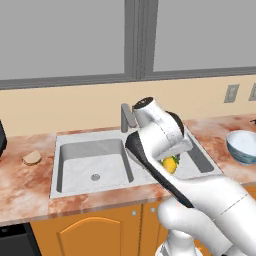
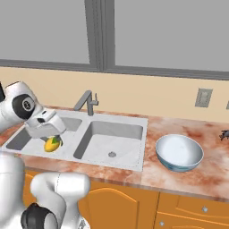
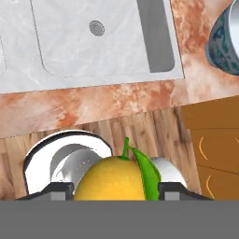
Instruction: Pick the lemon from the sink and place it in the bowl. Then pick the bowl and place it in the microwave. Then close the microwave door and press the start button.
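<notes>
Above the sink [image 1: 90,167], in the left base view, the lemon [image 1: 170,164] hangs under the white arm, clear of the basin, so it can be carried sideways. From the right base view, the gripper [image 2: 50,138] holds that lemon over the front rim, while the bowl [image 2: 179,152] waits on the table [image 2: 179,179] well apart to the right. Seen from the hand, both fingers [image 3: 173,190] clamp the lemon's sides.

lemon [image 3: 109,179] bright yellow w/ green leaf, between the dark tool [image 3: 114,190] tips. bowl [image 2: 179,152] white inside, blue-green pattern outside. sink [image 2: 107,138] grey. counter [image 2: 197,176] reddish marbled. bread lump [image 1: 32,158] tan.
</notes>
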Available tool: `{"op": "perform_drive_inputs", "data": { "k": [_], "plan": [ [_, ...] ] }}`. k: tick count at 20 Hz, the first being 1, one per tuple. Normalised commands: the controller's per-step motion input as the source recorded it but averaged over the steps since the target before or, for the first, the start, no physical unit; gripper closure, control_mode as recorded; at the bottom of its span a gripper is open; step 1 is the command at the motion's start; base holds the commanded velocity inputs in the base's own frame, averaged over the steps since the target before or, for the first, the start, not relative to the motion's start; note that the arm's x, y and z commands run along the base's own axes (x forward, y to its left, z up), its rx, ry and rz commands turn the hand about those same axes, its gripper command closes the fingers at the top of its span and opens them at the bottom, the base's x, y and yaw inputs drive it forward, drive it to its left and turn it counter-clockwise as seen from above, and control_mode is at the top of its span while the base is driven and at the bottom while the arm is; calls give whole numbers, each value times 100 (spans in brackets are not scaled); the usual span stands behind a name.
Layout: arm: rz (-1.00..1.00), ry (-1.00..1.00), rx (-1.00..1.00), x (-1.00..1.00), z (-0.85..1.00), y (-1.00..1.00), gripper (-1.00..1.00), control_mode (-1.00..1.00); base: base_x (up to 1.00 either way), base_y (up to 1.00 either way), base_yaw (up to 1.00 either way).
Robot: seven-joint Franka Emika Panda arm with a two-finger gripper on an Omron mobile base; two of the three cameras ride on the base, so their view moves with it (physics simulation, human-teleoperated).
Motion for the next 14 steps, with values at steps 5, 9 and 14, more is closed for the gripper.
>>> {"op": "perform_drive_inputs", "data": {
  "k": [5, 9, 14],
  "plan": [
    [0, -8, 11, -53, 57, -100, 100, -100, 0, 0, 0],
    [0, -3, 14, -14, 44, -100, 100, -100, 0, 0, 0],
    [0, 0, 13, 3, 32, -100, 100, -100, 0, 0, 0]
  ]
}}
